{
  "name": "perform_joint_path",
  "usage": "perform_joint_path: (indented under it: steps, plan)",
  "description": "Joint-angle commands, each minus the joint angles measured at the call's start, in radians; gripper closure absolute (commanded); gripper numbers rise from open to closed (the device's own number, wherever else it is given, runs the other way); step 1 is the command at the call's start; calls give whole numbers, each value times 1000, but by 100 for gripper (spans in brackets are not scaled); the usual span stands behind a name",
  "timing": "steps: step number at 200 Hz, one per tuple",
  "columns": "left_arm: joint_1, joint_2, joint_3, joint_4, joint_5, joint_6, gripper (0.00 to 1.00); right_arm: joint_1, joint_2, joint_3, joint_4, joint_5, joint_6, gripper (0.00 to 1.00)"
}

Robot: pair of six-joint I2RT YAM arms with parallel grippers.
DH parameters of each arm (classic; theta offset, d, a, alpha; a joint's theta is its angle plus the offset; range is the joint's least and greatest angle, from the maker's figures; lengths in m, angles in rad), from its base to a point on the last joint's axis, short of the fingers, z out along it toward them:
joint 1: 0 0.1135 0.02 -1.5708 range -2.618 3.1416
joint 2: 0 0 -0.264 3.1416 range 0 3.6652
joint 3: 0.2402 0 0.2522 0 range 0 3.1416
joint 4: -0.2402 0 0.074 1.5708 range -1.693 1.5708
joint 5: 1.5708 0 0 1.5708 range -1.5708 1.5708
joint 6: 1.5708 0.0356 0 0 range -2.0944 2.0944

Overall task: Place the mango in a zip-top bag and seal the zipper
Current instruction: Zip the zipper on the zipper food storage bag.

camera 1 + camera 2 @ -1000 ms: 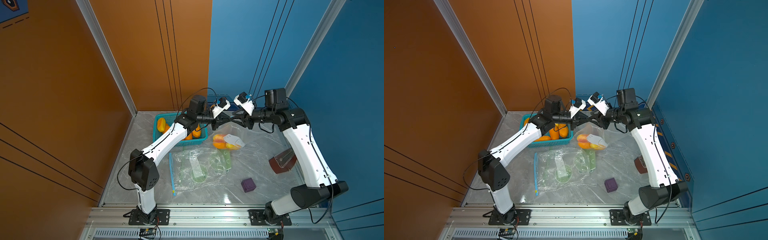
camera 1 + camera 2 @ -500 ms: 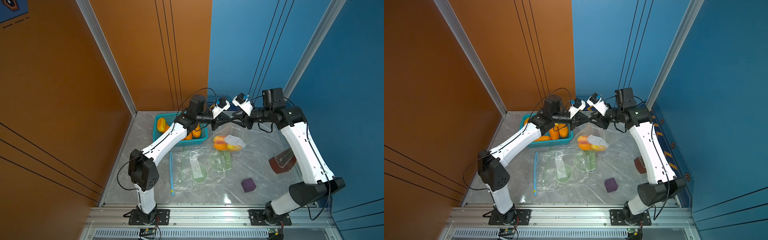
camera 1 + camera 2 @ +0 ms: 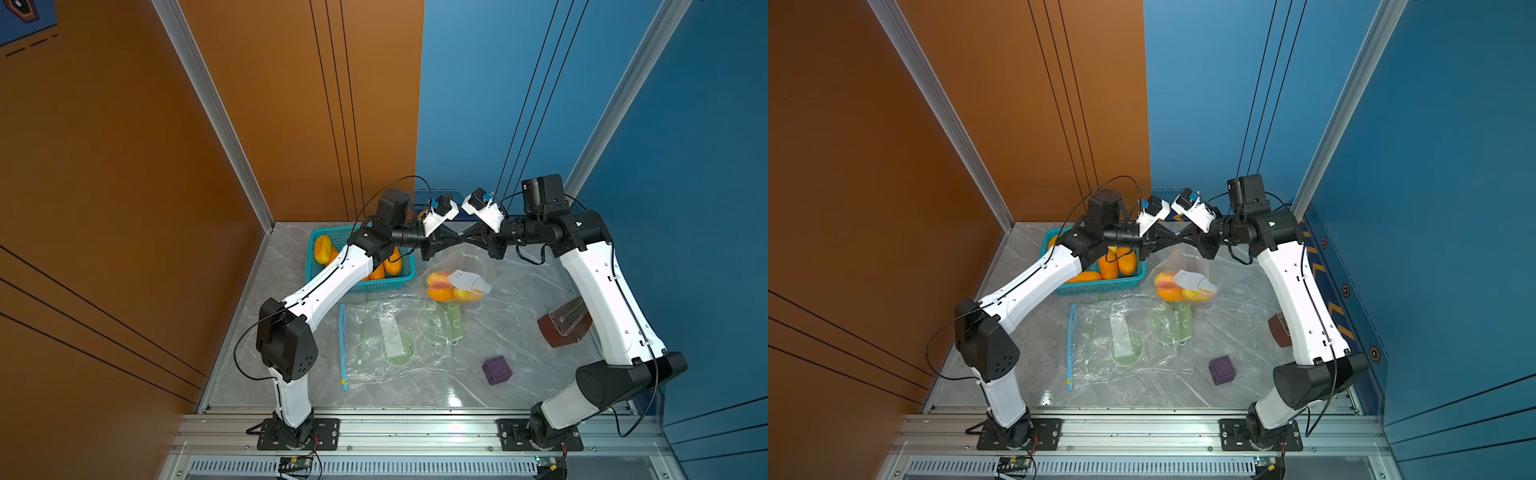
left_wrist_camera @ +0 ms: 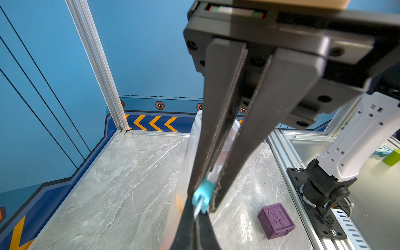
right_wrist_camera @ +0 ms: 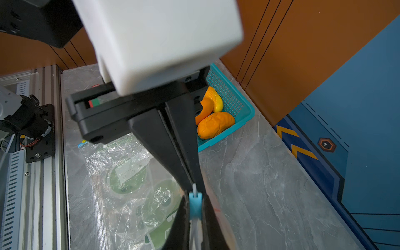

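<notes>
Hanging between two arms that meet tip to tip above the table (image 3: 282, 299), a clear, soft plastic bag (image 3: 478, 259) sags into a pouch. Its load, the mango (image 3: 439, 291), is smooth and rounded, orange with a red flush and a yellow part. A white paper label (image 3: 467, 281) covers some of it, so the number of fruits cannot be told. The table is grey, glossy and marble-veined. A teal mesh basket (image 3: 374, 286) holds more loose mangoes (image 5: 215, 125), one with wrinkled skin. A second bag (image 3: 374, 357), crinkled clear film with green print and a blue zipper strip, lies flat near the front. A purple cube (image 4: 276, 220) with an embossed face stands near it. A brown wedge (image 3: 552, 334) under a clear cover is partly cut off by the right arm.

In both top views the fingertips are too small to read. The wrist views show more. The left gripper (image 5: 193, 183) has its flat black fingers pressed together on the bag's top edge. The right gripper (image 4: 203, 200) pinches the pale blue slider (image 5: 195, 205) of the zipper between its tapered tips. The rest of the zipper is hidden behind the fingers.

The mango sits inside the bag, below both grippers and apart from them, just beside the basket. Whether it rests on the table cannot be told.
</notes>
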Motion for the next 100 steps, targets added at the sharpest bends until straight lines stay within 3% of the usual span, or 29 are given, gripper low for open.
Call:
perform_joint_path:
  steps: [1,100]
  plan:
    - [12,-25,40,15,3,-10,100,8,-27,21,-51,59,-20,99]
    - [32,27,89,16,-7,-59,100,-3,-84,-45,-62,240,-56,100]
